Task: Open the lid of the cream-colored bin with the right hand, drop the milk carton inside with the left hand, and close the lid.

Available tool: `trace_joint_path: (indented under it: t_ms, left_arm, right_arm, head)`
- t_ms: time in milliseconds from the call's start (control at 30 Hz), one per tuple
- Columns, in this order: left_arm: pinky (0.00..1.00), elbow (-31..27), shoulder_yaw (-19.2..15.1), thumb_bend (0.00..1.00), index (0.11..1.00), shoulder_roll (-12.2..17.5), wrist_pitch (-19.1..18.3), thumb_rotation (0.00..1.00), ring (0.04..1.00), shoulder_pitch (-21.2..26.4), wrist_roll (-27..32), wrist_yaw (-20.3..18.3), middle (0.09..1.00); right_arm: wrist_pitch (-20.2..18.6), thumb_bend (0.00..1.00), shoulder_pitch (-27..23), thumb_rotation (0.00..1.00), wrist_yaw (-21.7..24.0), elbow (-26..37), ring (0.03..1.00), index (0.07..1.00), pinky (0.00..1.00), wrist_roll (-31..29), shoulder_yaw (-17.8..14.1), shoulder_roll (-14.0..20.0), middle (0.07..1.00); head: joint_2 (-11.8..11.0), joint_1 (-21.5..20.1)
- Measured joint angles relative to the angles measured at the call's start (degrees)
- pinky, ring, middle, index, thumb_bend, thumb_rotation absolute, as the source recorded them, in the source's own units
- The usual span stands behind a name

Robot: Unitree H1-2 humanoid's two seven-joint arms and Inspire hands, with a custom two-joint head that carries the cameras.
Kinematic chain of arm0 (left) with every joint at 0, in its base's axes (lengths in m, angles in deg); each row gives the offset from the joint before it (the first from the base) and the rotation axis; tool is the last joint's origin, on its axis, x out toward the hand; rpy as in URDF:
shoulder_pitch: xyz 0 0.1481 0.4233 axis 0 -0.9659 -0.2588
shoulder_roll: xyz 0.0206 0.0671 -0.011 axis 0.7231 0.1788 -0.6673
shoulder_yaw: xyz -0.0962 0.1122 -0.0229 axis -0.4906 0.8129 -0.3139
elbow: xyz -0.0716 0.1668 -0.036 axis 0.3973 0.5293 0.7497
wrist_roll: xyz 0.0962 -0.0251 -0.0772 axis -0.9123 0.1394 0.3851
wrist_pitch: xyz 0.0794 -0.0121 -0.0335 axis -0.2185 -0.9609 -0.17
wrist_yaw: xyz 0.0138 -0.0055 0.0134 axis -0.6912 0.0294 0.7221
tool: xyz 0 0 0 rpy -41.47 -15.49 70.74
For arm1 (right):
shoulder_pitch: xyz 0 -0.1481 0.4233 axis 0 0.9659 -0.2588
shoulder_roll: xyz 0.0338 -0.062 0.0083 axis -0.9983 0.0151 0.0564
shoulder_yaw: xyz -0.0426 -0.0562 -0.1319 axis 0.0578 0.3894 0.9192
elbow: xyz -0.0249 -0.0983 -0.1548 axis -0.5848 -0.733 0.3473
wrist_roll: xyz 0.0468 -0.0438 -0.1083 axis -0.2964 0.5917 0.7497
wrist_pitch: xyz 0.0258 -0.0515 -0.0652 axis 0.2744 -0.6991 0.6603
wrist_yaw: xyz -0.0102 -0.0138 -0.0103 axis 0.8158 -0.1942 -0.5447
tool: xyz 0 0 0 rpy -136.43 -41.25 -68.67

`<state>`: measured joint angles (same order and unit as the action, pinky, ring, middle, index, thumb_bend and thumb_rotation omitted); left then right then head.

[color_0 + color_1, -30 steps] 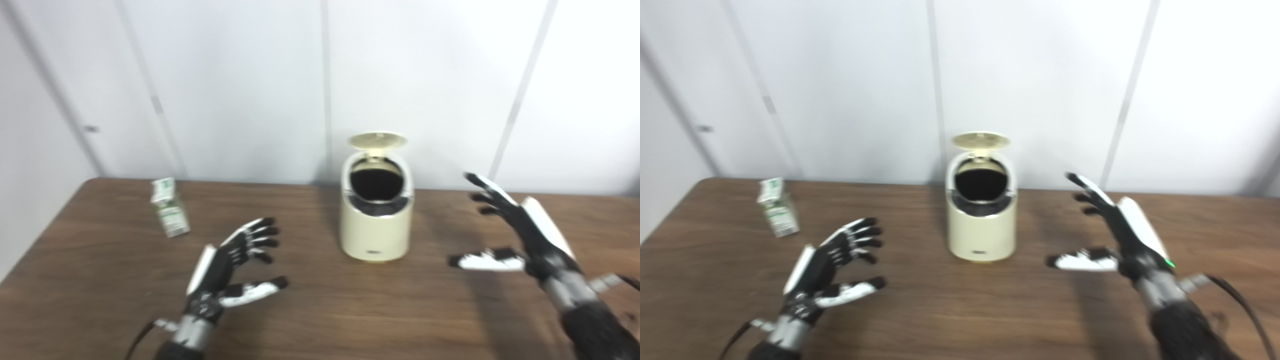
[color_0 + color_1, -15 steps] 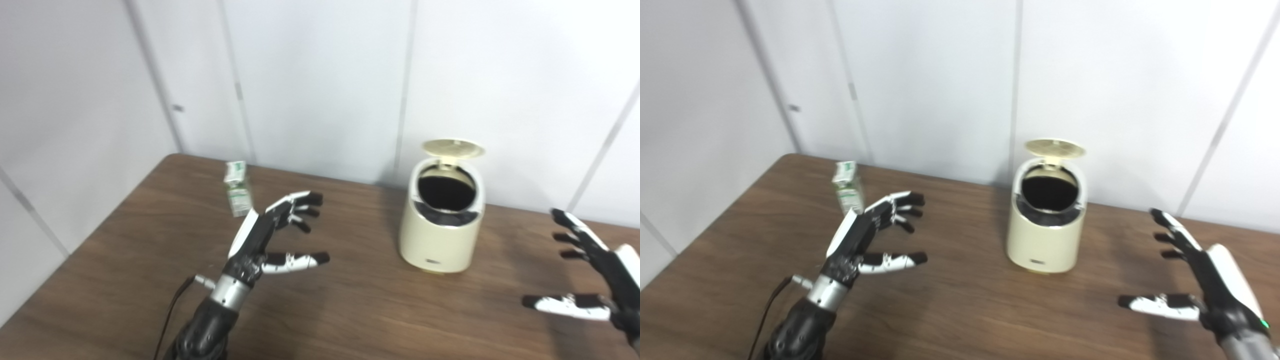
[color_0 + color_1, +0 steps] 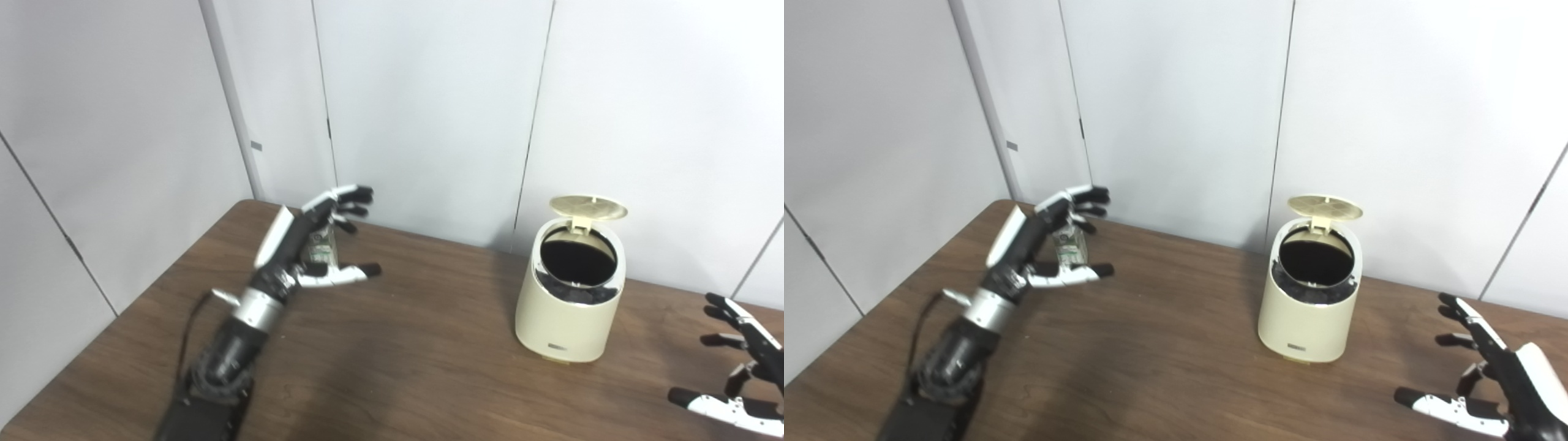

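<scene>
- The right hand (image 3: 1488, 380) is nearest to us, low at the right side over the brown table (image 3: 1164, 380). Its fingers are spread wide and it holds nothing. It sits well apart from the bin, so it should not bump it. If it swings in toward the bin, it could knock the bin over or push it away.
- The cream-colored bin (image 3: 1311, 306) stands in the middle of the table. Its lid (image 3: 1325, 207) is up and the dark hole at the top is open. The lid stands almost straight up on its hinge. A bump could make it fall shut before the carton gets there.
- The left hand (image 3: 306, 245) is farther back on the left. Its fingers are spread wide, with the thumb low and the other fingers up high.
- The milk carton (image 3: 321, 250) stands upright behind and below the left hand, near the back corner of the table. It looks like the hand is higher up and not around it yet. No finger is touching it.
- The carton is small and light. If the fingers close crooked, it could tip over or slide to the table edge. If they squeeze too hard, it could get squashed.
- The carton is far from the bin. With a weak hold, it could drop on the way.
</scene>
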<state>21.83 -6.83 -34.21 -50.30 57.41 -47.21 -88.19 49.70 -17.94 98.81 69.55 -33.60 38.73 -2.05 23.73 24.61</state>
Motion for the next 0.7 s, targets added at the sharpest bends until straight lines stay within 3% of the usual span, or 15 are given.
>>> trace_joint_path:
  t_ms: [100,300,533,700]
  left_arm:
    - [0.63,0.0,-0.6,0.81,0.815,1.7,-1.3,0.03,0.764,1.2,0.0,0.0,0.790]
    - [0.66,1.2,-1.3,0.85,0.817,3.4,-3.4,0.03,0.794,2.7,-0.6,-0.1,0.803]
    - [0.70,4.0,-1.5,0.87,0.821,7.5,-4.6,0.00,0.829,4.8,-1.2,-0.7,0.823]
    - [0.75,7.7,-1.3,0.90,0.831,8.7,-4.1,0.02,0.851,5.7,-1.2,-1.1,0.835]
  right_arm:
    - [0.0,0.91,0.0,0.52,0.0,0.0,0.722,0.917,0.25,0.1,0.0,0.0,0.885]
    - [0.0,0.90,0.0,0.52,0.1,0.0,0.741,0.922,0.19,0.2,0.1,0.7,0.896]
    - [0.1,0.91,0.0,0.52,0.2,0.0,0.721,0.910,0.18,-0.4,-0.2,1.2,0.884]
    - [0.1,0.91,0.0,0.51,0.3,0.0,0.716,0.910,0.22,-0.7,-0.2,1.2,0.888]
  head:
    - [0.1,0.1]
    - [0.2,-0.1]
    - [0.3,0.0]
    - [0.4,0.0]
